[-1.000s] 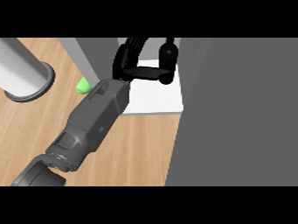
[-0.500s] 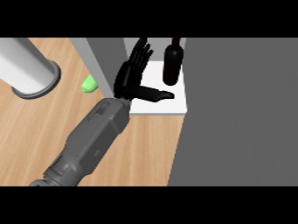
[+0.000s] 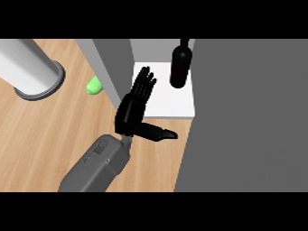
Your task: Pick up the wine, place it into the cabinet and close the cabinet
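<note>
The wine (image 3: pixel 180 65), a dark bottle, stands upright on the white cabinet floor (image 3: pixel 168 103) at the back of the opening. My left hand (image 3: pixel 135 108) is open just left of and in front of the bottle. Its fingers point straight away from me and its thumb sticks out to the right, just short of the front edge of the cabinet floor. The hand does not touch the bottle. The grey cabinet door (image 3: pixel 256 117) stands open and fills the right side of the view. My right hand does not show.
A grey cabinet side wall (image 3: pixel 108 63) runs along the left of the opening. On the wooden counter (image 3: pixel 43 135) to the left are a large white-grey cylinder (image 3: pixel 28 70) and a small green object (image 3: pixel 94 85) next to the cabinet wall.
My left hand let go of the wine, straightened its fingers and drew back towards me. The bottle stays standing in the cabinet.
</note>
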### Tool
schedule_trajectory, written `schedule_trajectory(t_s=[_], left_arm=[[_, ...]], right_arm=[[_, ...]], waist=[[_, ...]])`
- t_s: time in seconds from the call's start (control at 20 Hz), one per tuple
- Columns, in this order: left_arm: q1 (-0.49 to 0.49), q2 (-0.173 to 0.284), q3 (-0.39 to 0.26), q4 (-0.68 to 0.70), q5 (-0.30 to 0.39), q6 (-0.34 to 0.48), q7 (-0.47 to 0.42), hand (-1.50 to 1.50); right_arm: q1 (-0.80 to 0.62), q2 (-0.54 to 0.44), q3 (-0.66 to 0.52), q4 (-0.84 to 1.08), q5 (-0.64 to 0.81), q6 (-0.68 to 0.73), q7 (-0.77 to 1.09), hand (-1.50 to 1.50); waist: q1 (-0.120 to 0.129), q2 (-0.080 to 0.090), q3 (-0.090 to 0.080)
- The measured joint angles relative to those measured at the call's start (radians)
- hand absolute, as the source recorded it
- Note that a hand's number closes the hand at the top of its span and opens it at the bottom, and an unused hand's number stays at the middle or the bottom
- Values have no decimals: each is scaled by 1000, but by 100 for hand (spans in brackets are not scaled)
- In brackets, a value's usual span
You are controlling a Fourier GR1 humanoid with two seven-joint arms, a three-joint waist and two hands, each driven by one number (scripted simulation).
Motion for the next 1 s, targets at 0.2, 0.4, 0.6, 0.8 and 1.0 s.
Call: schedule_trajectory(t_s=[0.2, 0.4, 0.6, 0.8, 1.0], left_arm=[[133, 35, -38, -170, -6, 28, 37, -150], [247, 71, -54, -299, 0, 31, 62, -150], [353, 112, -61, -409, 10, 9, 64, -150], [432, 169, -31, -464, 30, -47, 42, -150], [477, 225, 12, -505, 43, -85, 27, -150]], right_arm=[[4, -5, 1, 0, 1, 1, -5, -150], [14, -23, 1, -2, 4, 10, -10, -150], [15, -57, -18, -2, 4, 44, -14, -150], [19, -81, 18, -1, 6, 82, -25, -150], [6, -109, 32, 2, 0, 142, -28, -150]], waist=[[-1, 1, 0], [-9, 5, 0], [-11, 7, 0], [-15, 9, 0], [-12, 10, 0]])
